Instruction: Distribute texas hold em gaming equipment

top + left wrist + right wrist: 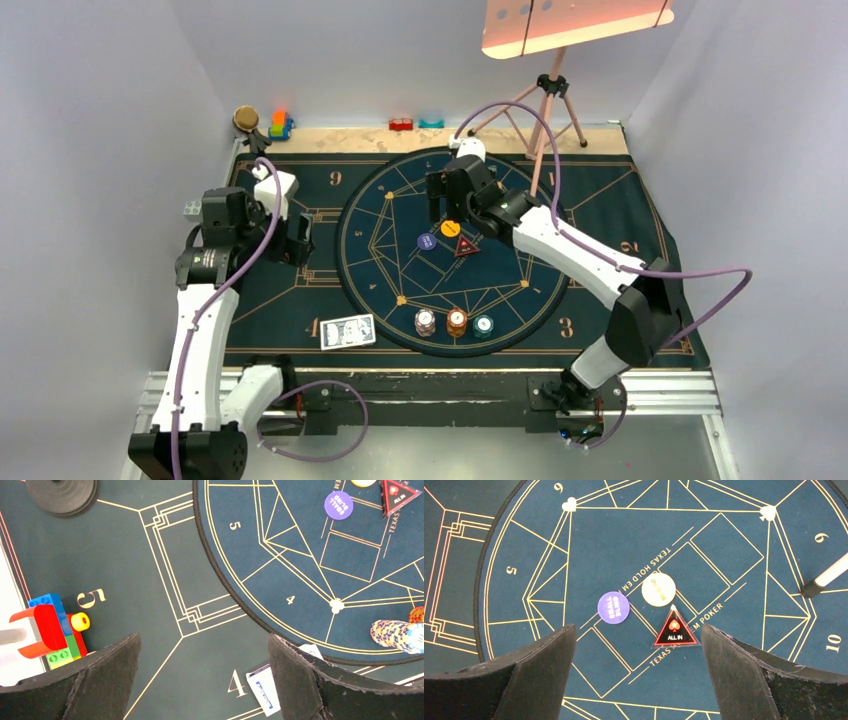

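Red triangular token (pixel 675 630) lies flat mid-frame in the right wrist view, inside the gold circle on the dark blue mat (pixel 620 200). A pale round chip (pixel 658 589) sits just above its tip, and a purple chip (pixel 613 607) is near on the left, apart from both.

In the top view you see three chip stacks (pixel 457 321) in a row at the circle's lower edge. The stack of banknotes lies lower left of them, outside the circle.

Your right gripper (pixel 638 630) hovers over the token group with its jaws spread wide, gripping nothing. Your left gripper (pixel 204 639) hangs over the mat's left part, equally wide and empty. Toy blocks (pixel 52 630) sit lower left in its view.
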You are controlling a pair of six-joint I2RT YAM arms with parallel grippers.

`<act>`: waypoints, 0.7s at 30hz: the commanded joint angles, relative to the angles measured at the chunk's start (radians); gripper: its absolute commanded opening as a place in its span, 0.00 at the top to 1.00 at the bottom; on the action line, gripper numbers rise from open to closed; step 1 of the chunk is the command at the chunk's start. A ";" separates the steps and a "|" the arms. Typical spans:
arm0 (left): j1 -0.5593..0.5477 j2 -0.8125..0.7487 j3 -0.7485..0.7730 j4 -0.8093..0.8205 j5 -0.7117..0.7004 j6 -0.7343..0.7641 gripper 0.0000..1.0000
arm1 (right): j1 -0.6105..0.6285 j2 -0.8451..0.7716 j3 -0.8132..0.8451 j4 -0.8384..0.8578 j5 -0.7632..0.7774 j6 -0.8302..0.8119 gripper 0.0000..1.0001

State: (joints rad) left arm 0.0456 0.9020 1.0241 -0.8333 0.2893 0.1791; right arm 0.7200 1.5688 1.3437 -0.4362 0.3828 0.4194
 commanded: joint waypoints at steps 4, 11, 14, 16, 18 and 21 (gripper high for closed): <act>0.004 0.026 -0.026 0.051 -0.033 0.015 0.00 | 0.004 0.010 -0.027 0.037 -0.057 0.031 0.02; 0.005 0.121 -0.023 0.077 -0.183 0.056 0.00 | 0.086 0.192 0.002 0.073 -0.018 0.082 0.05; 0.004 0.106 -0.038 0.093 -0.142 0.040 0.00 | 0.105 0.261 0.039 0.063 -0.005 0.100 0.09; 0.004 0.093 -0.056 0.112 -0.117 0.028 0.00 | 0.111 0.291 0.050 0.062 -0.005 0.107 0.11; 0.004 0.093 -0.060 0.118 -0.105 0.022 0.00 | 0.111 0.310 0.056 0.065 -0.005 0.113 0.13; 0.005 0.094 -0.067 0.126 -0.088 0.020 0.00 | 0.113 0.331 0.058 0.070 0.008 0.115 0.14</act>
State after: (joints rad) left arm 0.0456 1.0096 0.9672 -0.7612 0.1715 0.2100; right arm 0.8375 1.9209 1.3422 -0.3912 0.3542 0.5030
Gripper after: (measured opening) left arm 0.996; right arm 0.866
